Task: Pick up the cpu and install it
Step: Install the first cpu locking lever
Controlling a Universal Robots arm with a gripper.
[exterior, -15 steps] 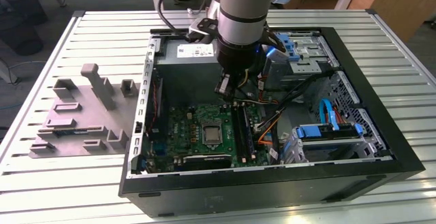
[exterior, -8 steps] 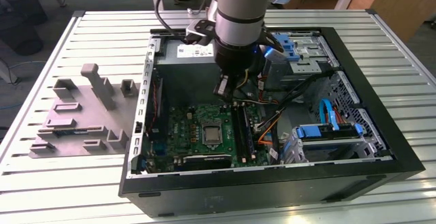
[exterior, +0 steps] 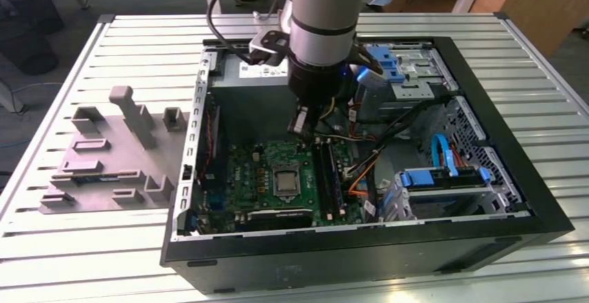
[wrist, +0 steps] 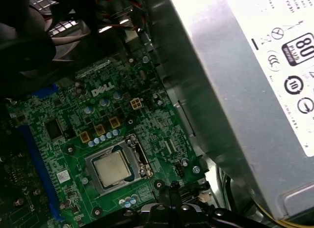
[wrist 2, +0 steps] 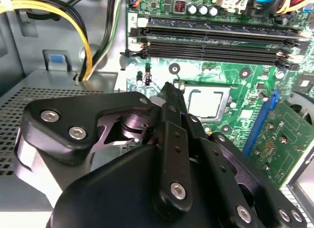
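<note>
Presently the cpu (wrist: 112, 168) is seen seated in its socket on the motherboard (wrist: 73, 139), while the gripper (wrist 2: 169, 93) is held above, closed and empty.

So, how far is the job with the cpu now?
The cpu already lies inside the socket frame on the motherboard, so placing looks done. The gripper hangs just above the board beside the socket, with nothing seen in it. Whether the frame is latched cannot be told.

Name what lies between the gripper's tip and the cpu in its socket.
Bare green motherboard only: in the first wrist view, the gripper sits just off the socketed cpu.
</note>
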